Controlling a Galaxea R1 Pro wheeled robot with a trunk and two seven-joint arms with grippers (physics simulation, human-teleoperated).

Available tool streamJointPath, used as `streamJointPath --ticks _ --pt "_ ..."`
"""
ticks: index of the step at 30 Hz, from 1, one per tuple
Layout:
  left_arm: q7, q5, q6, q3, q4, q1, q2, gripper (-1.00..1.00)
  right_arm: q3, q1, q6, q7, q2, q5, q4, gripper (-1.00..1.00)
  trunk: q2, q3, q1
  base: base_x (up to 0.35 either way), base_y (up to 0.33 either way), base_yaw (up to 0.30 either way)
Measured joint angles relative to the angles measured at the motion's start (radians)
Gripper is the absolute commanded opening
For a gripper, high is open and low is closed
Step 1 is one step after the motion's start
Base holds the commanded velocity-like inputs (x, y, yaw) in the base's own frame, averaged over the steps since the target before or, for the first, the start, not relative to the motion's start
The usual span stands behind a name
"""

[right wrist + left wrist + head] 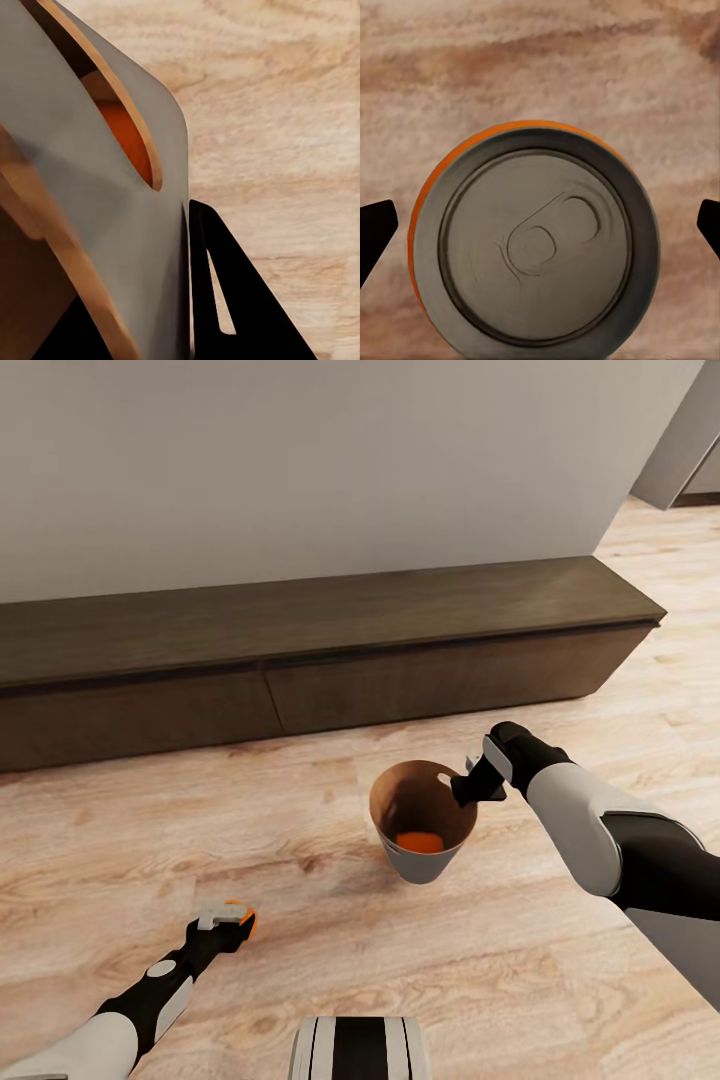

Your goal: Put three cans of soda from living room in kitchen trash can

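Note:
The grey trash can [425,865], copper-brown inside, hangs from my right gripper above the light wood floor in front of the low cabinet. One orange soda can [419,842] lies at its bottom, also seen past the bin wall [127,247] as an orange patch [124,131]. My right gripper [470,788] is shut on the bin's right rim, one black finger [247,307] outside the wall. A second orange can [536,244] stands on the floor at the lower left. My left gripper [232,916] hangs over it, open, with its fingertips [375,225] apart from the can's sides. The blue can is out of view.
A long low dark-brown cabinet [330,660] runs along the pale wall behind the bin. My base [360,1050] shows at the bottom edge. An opening past the wall's corner [680,450] lies at the upper right.

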Motion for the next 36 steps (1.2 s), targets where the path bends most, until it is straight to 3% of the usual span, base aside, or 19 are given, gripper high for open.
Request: streamJointPath --ticks 5,6,18,36 --pt "-0.002 0.000 0.003 0.000 0.000 0.000 0.000 1.00 -0.001 0.000 0.000 0.000 -0.003 -0.001 0.000 -1.00 0.000 0.000 0.000 0.000 0.000 0.000" --pt "-0.002 0.000 0.003 0.000 0.000 0.001 0.000 -1.00 -0.001 0.000 0.000 0.000 -0.003 -0.002 0.000 -1.00 0.000 0.000 0.000 0.000 0.000 0.000" --pt "-0.003 0.001 0.003 0.000 -0.001 0.000 0.000 -1.00 0.001 0.001 0.000 -0.001 0.002 0.000 0.000 -1.00 0.000 0.004 -0.001 0.000 0.000 0.000" --pt "-0.004 -0.005 0.009 0.000 0.003 0.000 0.000 -1.00 -0.002 0.004 0.000 -0.001 -0.002 -0.004 -0.011 -1.00 0.126 0.060 -0.069 0.000 0.000 0.000"
